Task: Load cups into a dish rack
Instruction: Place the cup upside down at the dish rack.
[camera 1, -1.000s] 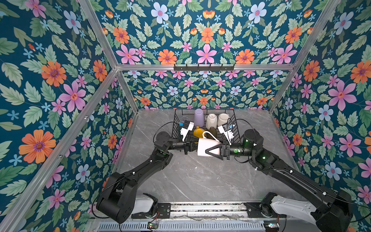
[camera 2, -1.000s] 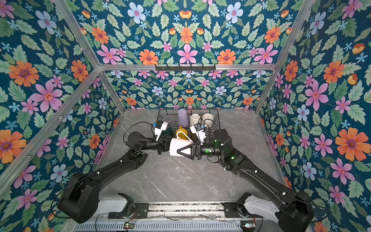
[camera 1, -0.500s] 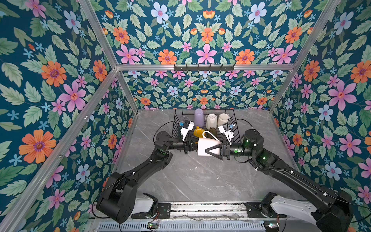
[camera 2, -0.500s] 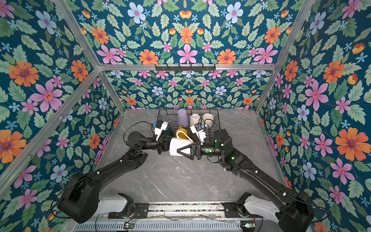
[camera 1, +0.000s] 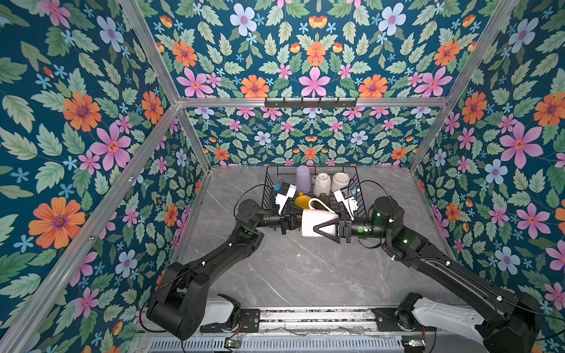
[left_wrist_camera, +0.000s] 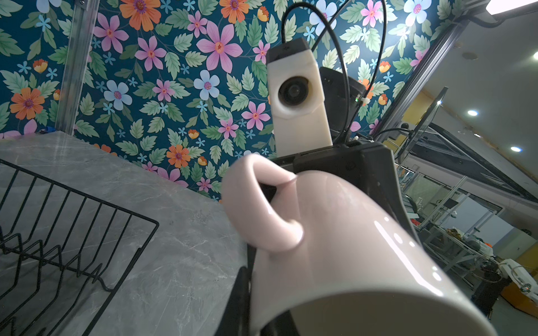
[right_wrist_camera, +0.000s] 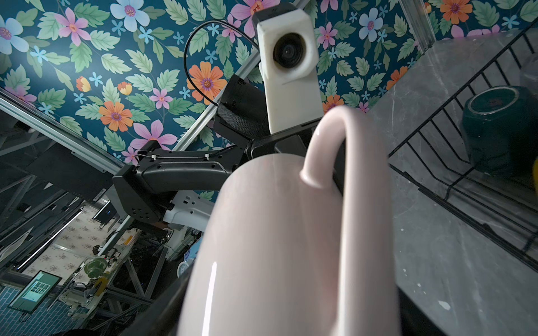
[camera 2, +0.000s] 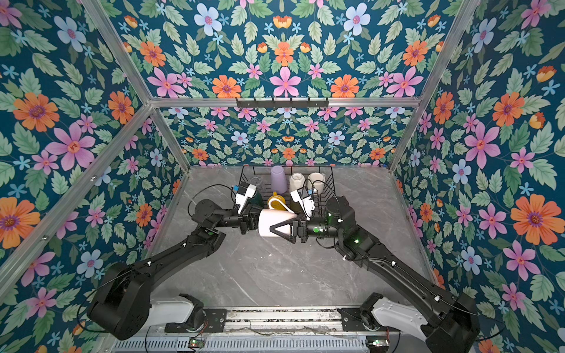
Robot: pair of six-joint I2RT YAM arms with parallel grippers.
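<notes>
The pale pink mug hangs on its side in the air between the two arms, above the table and just before the near side of the dish rack. Its mouth looks to the left gripper, its bottom to the right gripper, and its handle arches up toward the rack.

The left gripper is pinched narrow on the wall of the mug at the rim. The right gripper stands wide around the bottom end, and one black triangular finger lies on the side of the mug. I cannot tell whether it presses the mug or only lies beside it.

The rack stands at the middle of the table's far edge. In its far row a lilac tumbler and two white mugs stand upside down. In the near row are a yellow mug and an olive-brown glass. The right wrist view shows a dark green mug upside down inside the rack's wires.
</notes>
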